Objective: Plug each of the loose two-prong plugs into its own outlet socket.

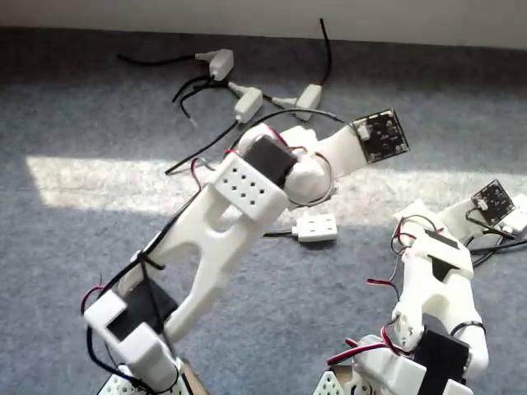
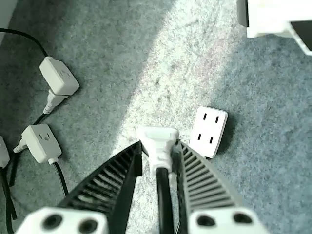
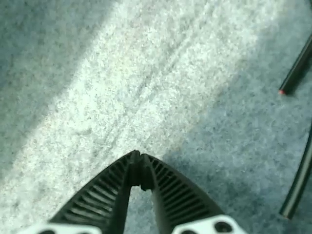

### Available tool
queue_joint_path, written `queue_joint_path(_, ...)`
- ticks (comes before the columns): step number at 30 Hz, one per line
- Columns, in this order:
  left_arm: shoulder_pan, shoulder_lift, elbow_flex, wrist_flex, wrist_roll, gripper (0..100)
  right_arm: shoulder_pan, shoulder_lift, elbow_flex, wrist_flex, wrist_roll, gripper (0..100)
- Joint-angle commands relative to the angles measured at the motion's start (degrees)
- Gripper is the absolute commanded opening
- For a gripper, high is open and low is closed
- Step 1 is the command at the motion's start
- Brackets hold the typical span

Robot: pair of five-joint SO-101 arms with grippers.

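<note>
My left gripper (image 2: 158, 147) is shut on a white two-prong plug (image 2: 157, 138), whose black cable runs back between the fingers. The plug hangs well above the carpet, a short way from the white outlet block (image 2: 209, 131), which lies flat with two pairs of slots facing up. In the high view the outlet block (image 1: 317, 227) lies beside the left arm's wrist (image 1: 305, 177). Other white plugs on black cables lie farther off (image 2: 58, 77) (image 2: 41, 143) (image 1: 247, 103). My right gripper (image 3: 140, 165) is shut with nothing in it, low over bare carpet.
Grey carpet with a bright sunlit band covers the floor. Three white plugs (image 1: 218, 62) (image 1: 309, 97) with tangled black cables lie at the far edge. The left arm's white body (image 2: 273, 17) is near the outlet block. Black cables (image 3: 298, 66) lie by the right gripper.
</note>
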State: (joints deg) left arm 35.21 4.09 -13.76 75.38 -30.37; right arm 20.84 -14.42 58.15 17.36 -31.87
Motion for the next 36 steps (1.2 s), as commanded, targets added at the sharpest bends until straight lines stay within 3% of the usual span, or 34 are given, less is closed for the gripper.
queue_joint_path(1,1.0,14.6,-20.5,13.4,-1.0,1,0.7,-0.5,-0.4,-1.1,-0.4,0.6)
queue_joint_path(6,1.8,27.1,-34.2,22.7,-4.5,1,0.7,-0.4,-0.5,-1.1,-0.4,0.6)
queue_joint_path(10,3.6,31.9,-40.6,25.0,-7.8,1,0.7,-0.4,-0.5,-1.1,-0.4,0.6)
queue_joint_path(21,8.4,32.7,-39.3,24.8,-9.8,1,3.6,-0.4,-0.2,-3.7,-0.8,0.6)
queue_joint_path(25,7.3,32.7,-36.6,24.6,-9.8,1,8.5,-0.5,-0.7,-4.1,-0.9,0.6)
queue_joint_path(31,4.6,32.7,-35.8,20.7,-6.0,1,22.7,-1.0,-2.8,-4.4,-0.9,0.6)
queue_joint_path(36,4.4,32.7,-34.9,16.7,-3.6,1,23.9,-0.5,-0.6,-4.7,-0.5,0.6)
